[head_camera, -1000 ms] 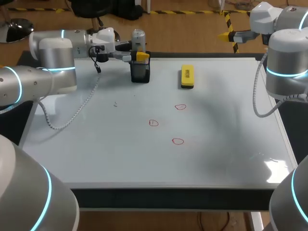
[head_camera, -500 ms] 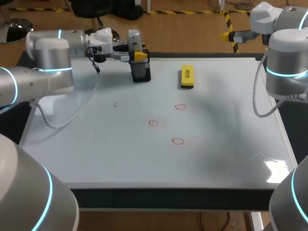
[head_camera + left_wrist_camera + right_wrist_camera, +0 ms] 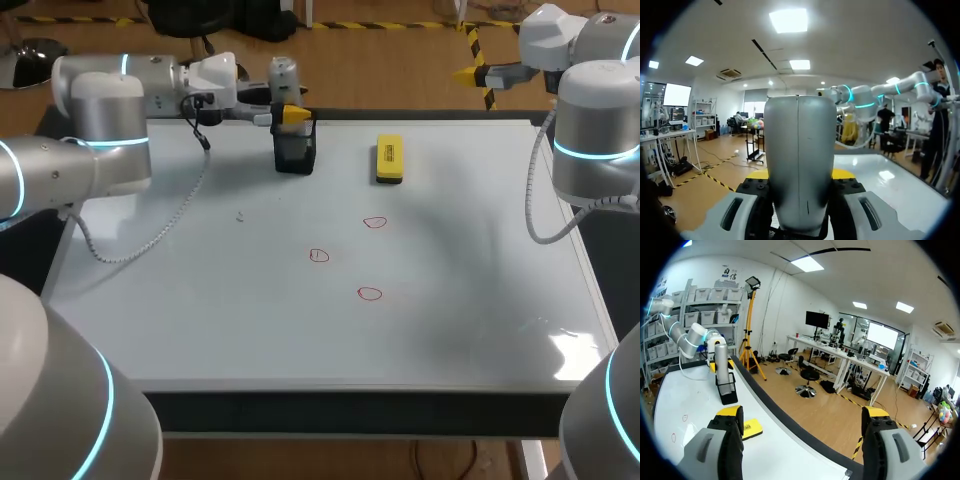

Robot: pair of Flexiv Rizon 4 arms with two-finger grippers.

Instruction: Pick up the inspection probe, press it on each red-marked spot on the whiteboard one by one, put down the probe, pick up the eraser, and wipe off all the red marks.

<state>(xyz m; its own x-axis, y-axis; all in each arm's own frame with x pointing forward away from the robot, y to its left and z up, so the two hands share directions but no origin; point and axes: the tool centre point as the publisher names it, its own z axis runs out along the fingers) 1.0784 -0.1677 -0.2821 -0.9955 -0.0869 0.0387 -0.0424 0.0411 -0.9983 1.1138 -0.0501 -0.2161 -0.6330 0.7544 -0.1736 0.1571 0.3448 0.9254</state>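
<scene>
Currently the grey, round-topped cylindrical inspection probe (image 3: 284, 78) is seen upright in a small black holder (image 3: 295, 152) at the far side of the glossy white whiteboard (image 3: 450, 330), which is laid on the dark counter (image 3: 350, 412). The left gripper (image 3: 288, 114) is held level at the probe. Its fingers are closed narrow on the probe's body just above the holder, and in the left wrist view the probe is seen clamped between both of them. The yellow block eraser (image 3: 389, 159) is laid flat near the holder, toward the right arm's side and apart from it. Three small red-outlined marks are drawn mid-board: a first red mark (image 3: 374, 222) nearest the eraser, a second red mark (image 3: 318, 256) and a third red mark (image 3: 369, 293) nearer the front edge. The right gripper (image 3: 802, 412) is held off the counter's far right corner, its fingers spread wide.
</scene>
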